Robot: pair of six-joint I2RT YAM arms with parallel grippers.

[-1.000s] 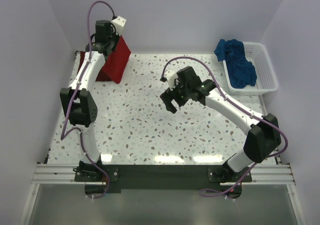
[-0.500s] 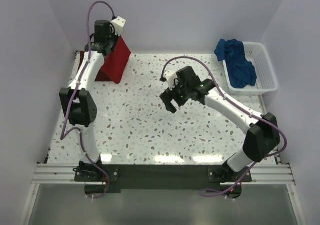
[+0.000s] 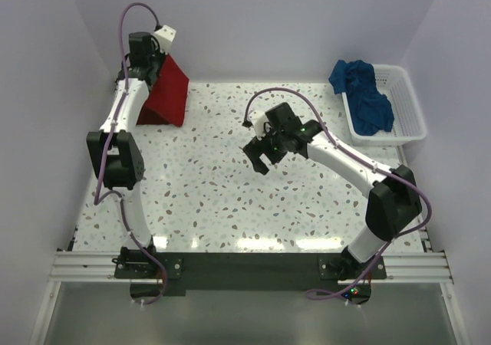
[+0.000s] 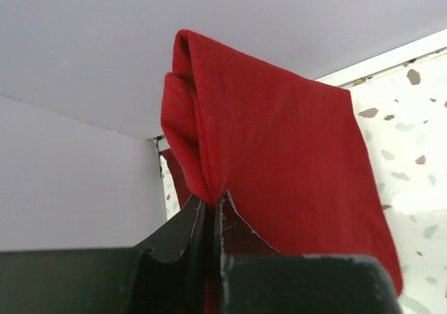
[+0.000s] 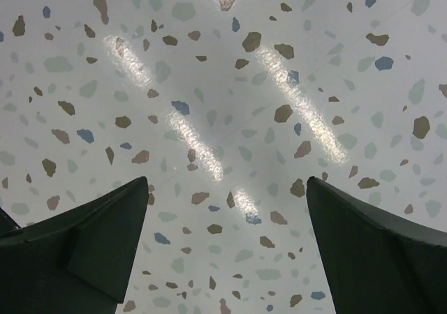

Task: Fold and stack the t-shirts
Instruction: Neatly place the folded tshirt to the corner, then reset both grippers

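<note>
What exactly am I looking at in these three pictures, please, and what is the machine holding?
This is a robot with two arms bolted at the near edge of a speckled table. The wide picture comes from a fixed camera above and behind them; the two close-ups come from a camera on each wrist. The left arm reaches to the far left corner, its jaws shut on a red t-shirt, which hangs from them with its lower edge apparently on the table. The right arm hovers over mid-table with its jaws wide open and empty. At the far right, a blue t-shirt lies crumpled in a white basket.
</note>
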